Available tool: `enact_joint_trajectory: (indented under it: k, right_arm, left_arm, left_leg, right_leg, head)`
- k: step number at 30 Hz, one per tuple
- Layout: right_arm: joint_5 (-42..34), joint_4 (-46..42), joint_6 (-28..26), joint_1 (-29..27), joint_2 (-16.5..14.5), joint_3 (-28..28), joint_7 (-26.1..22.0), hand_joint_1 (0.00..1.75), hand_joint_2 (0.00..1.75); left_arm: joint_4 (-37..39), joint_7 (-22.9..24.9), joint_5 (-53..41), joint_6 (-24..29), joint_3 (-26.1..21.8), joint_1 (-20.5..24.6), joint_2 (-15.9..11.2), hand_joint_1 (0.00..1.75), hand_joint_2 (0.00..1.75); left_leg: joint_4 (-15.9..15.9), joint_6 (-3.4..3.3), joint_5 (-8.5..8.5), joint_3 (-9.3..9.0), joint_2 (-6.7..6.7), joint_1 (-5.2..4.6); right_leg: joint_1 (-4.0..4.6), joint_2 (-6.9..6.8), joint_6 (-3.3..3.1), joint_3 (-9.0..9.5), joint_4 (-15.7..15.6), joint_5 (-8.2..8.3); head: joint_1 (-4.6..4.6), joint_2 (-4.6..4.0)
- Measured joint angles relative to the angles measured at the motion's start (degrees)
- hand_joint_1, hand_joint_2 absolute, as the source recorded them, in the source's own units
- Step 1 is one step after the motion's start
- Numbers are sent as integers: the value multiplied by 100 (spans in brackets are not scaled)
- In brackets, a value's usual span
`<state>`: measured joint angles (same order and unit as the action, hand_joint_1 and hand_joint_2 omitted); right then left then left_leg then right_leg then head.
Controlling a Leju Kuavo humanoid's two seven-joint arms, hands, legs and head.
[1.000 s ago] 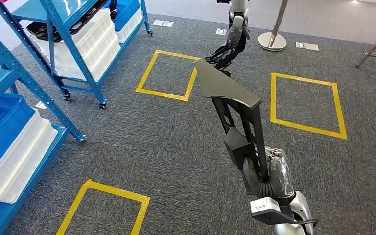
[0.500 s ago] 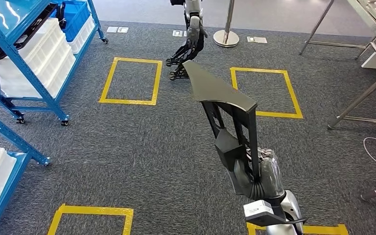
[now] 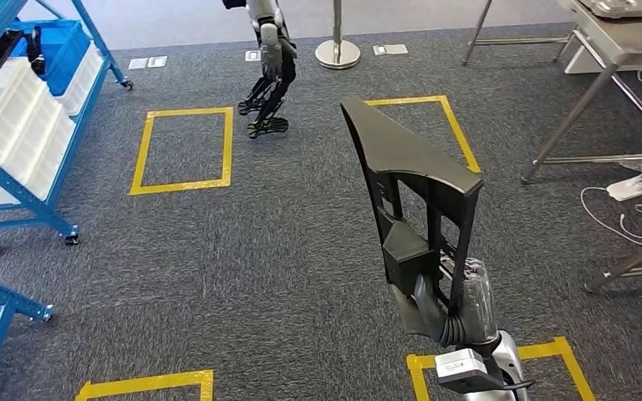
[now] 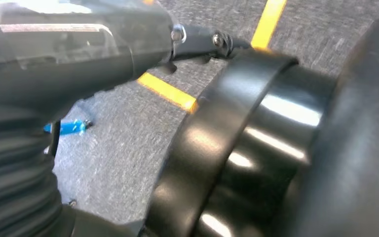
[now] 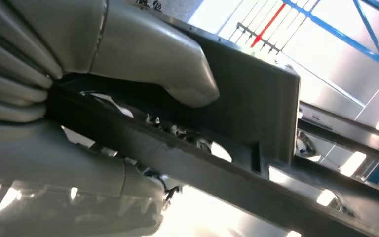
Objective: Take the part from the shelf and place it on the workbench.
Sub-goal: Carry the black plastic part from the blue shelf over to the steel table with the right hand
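A long black frame-like part (image 3: 410, 167) with a flat angled top stands upright over the carpet. My right hand (image 3: 447, 305) grips its lower end, low in the head view. In the right wrist view the thumb (image 5: 168, 64) and fingers wrap one of the part's (image 5: 256, 98) bars. The metal workbench (image 3: 627, 38) stands at the far right, and the blue shelf (image 3: 17, 180) with white bins is at the left. My left hand (image 4: 54, 59) hangs beside my body over the carpet; how its fingers lie is unclear.
Another humanoid robot (image 3: 267, 63) stands ahead next to a stanchion base (image 3: 337, 53). Yellow tape squares (image 3: 182, 149) mark the grey carpet. A power strip with white cables (image 3: 635, 188) lies by the workbench legs (image 3: 573, 117).
The camera has turned right: the shelf slid off to the left and the workbench came into view. The part stays in my right hand's grip.
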<state>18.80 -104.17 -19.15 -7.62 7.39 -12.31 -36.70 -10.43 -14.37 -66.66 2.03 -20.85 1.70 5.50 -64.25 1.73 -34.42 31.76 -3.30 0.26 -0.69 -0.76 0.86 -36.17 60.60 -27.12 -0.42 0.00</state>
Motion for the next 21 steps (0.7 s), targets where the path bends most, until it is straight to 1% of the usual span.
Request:
enact_joint_trajectory:
  k: [1, 2, 3, 4, 5, 6, 7, 8, 9, 10, 11, 12, 13, 14, 15, 16, 17, 18, 19, 20, 21]
  right_arm:
    - [-28, -5, 25, -10, 2, 31, -15, 175, 175]
    - [-40, -7, 47, -14, 3, 52, -25, 175, 175]
    - [-40, -7, 69, -21, 4, 69, -33, 175, 175]
    - [-35, -6, 85, -28, 4, 77, -41, 175, 175]
    - [-26, -5, 98, -34, 4, 80, -49, 175, 175]
    - [-13, -5, 108, -38, 4, 82, -54, 175, 175]
    - [2, -4, 113, -38, 4, 84, -55, 175, 175]
    - [14, -4, 115, -34, 4, 89, -55, 175, 175]
    - [24, -4, 117, -30, 5, 100, -51, 175, 175]
    - [34, -4, 120, -28, 5, 111, -46, 175, 175]
    - [42, -4, 126, -29, 6, 121, -36, 175, 175]
    - [53, -4, 133, -36, 8, 131, -25, 175, 175]
    - [62, -4, 143, -45, 11, 140, -12, 175, 175]
    - [71, -4, 151, -45, 15, 149, -2, 175, 175]
    - [78, -4, 158, -33, 20, 158, 7, 175, 175]
    - [81, -4, 163, -20, 23, 163, 15, 175, 175]
    - [87, -4, 168, -8, 25, 164, 22, 175, 175]
    - [93, -4, 173, -3, 25, 163, 35, 175, 175]
    - [104, -4, 177, -5, 25, 163, 51, 175, 175]
    - [118, -4, 181, -8, 26, 162, 66, 175, 175]
    - [131, -4, 187, -9, 26, 162, 86, 175, 175]
  left_arm:
    - [0, -55, 13, 2, 2, 7, 4, 0, 175]
    - [0, -97, 25, 3, 2, 12, 8, 0, 175]
    - [0, -121, 30, 3, 2, 15, 12, 0, 175]
    - [0, -125, 31, 2, 2, 16, 13, 0, 175]
    - [0, -120, 31, 1, 2, 16, 13, 0, 175]
    - [0, -104, 29, -3, 2, 15, 13, 0, 175]
    - [1, -75, 27, -12, 2, 8, 11, 0, 175]
    - [4, -38, 24, -24, 2, 2, 10, 0, 175]
    - [8, 11, 19, -47, 2, -1, 8, 0, 175]
    - [11, 64, 13, -78, 2, -3, 5, 0, 175]
    - [13, 120, 6, -117, 2, 5, 2, 0, 175]
    - [12, 177, -3, -163, 2, 12, -1, 0, 175]
    - [11, 233, -14, -209, 2, 18, -2, 0, 175]
    - [11, 283, -24, -255, 2, 18, -3, 0, 175]
    - [11, 327, -35, -293, 2, 13, -4, 0, 175]
    - [11, 362, -43, -328, 2, 4, -7, 0, 175]
    - [11, 385, -50, -353, 2, -5, -11, 0, 175]
    - [11, 397, -56, -369, 2, -11, -17, 0, 175]
    - [11, 397, -62, -379, 2, -13, -22, 0, 175]
    - [11, 390, -67, -380, 2, -14, -25, 0, 175]
    - [11, 376, -71, -376, 2, -13, -26, 0, 175]
  left_leg:
    - [-348, 1, -168, 164, 174, -4]
    - [-757, 0, -332, 372, 282, -13]
    - [-1111, 0, -437, 564, 328, -22]
    - [-1298, 1, -436, 685, 343, -25]
    - [-1256, 1, -320, 702, 350, -22]
    - [-995, 5, -109, 618, 381, -10]
    - [-605, 12, 129, 479, 484, 15]
    - [-229, 18, 298, 339, 629, 47]
    - [33, 15, 398, 242, 755, 69]
    - [165, 0, 420, 198, 839, 77]
    - [190, -28, 402, 185, 834, 67]
    - [190, -64, 408, 183, 766, 59]
    - [203, -98, 415, 172, 695, 59]
    - [219, -131, 421, 160, 619, 65]
    - [236, -159, 426, 151, 538, 72]
    - [245, -180, 423, 145, 453, 68]
    - [250, -197, 416, 141, 363, 63]
    - [250, -205, 408, 140, 271, 59]
    - [249, -212, 397, 137, 183, 58]
    - [249, -213, 384, 130, 100, 58]
    - [250, -209, 368, 115, 23, 58]
  right_leg:
    - [-12, 60, -31, 13, -5, -3]
    - [-10, 123, -56, 19, -4, -7]
    - [-7, 196, -73, 26, -2, -9]
    - [-4, 281, -75, 34, -1, -12]
    - [-6, 370, -75, 45, 2, -16]
    - [-14, 464, -66, 61, 9, -23]
    - [-23, 553, -47, 71, 22, -35]
    - [-22, 635, -21, 67, 52, -53]
    - [-21, 709, 10, 53, 73, -63]
    - [-22, 773, 44, 33, 80, -63]
    - [-25, 836, 76, 16, 76, -52]
    - [-36, 898, 101, 4, 56, -35]
    - [-37, 863, 121, -7, 61, -36]
    - [-24, 739, 135, -48, 134, -79]
    - [-8, 568, 144, -144, 314, -179]
    - [4, 370, 150, -295, 609, -329]
    - [7, 244, 157, -494, 986, -496]
    - [2, 195, 161, -686, 1339, -621]
    - [-3, 173, 163, -810, 1560, -663]
    - [-5, 158, 164, -830, 1574, -600]
    - [-5, 131, 164, -729, 1358, -443]
  head:
    - [-55, 0]
    - [-99, 0]
    - [-135, 0]
    - [-153, 0]
    - [-164, 0]
    - [-174, 0]
    - [-187, 0]
    - [-202, 0]
    - [-207, 0]
    - [-206, 0]
    - [-201, 0]
    - [-191, 0]
    - [-187, 0]
    - [-165, 0]
    - [-130, 0]
    - [-88, 0]
    - [-39, 0]
    - [-1, 0]
    - [34, 0]
    - [68, 0]
    - [98, 0]
